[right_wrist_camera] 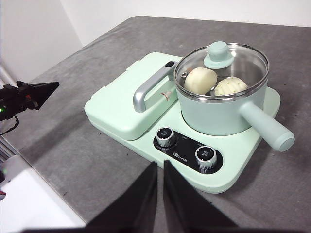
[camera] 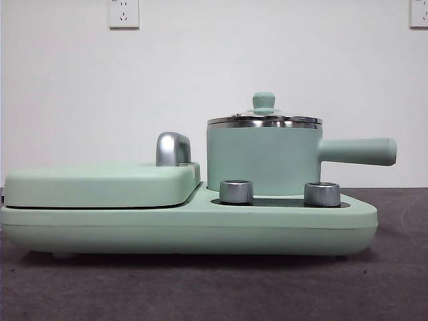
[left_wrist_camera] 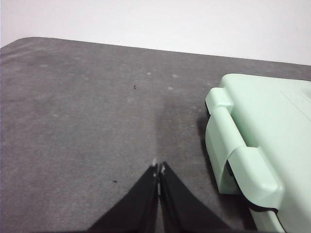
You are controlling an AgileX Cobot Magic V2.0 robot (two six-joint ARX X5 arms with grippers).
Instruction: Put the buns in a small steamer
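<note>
buns (right_wrist_camera: 200,80): unseen from the front, behind the small steamer's (camera: 262,159) opaque wall
cooker base (left_wrist_camera: 262,145): cut off by the frame edge, beside the left gripper (left_wrist_camera: 159,170)
panel lettering (right_wrist_camera: 181,156): too small to read, beyond the right gripper (right_wrist_camera: 160,166)

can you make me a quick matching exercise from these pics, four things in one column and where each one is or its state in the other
Things:
1. buns
2. lid
3. two knobs
4. left hand

Places or states:
A. on the front panel of the base, below the small steamer
B. shut, above bare grey table, beside the appliance
C. on top of the small steamer, closed
D. inside the small steamer, seen through the glass

Pairs: 1-D, 2-C, 3-A, 4-B
</note>
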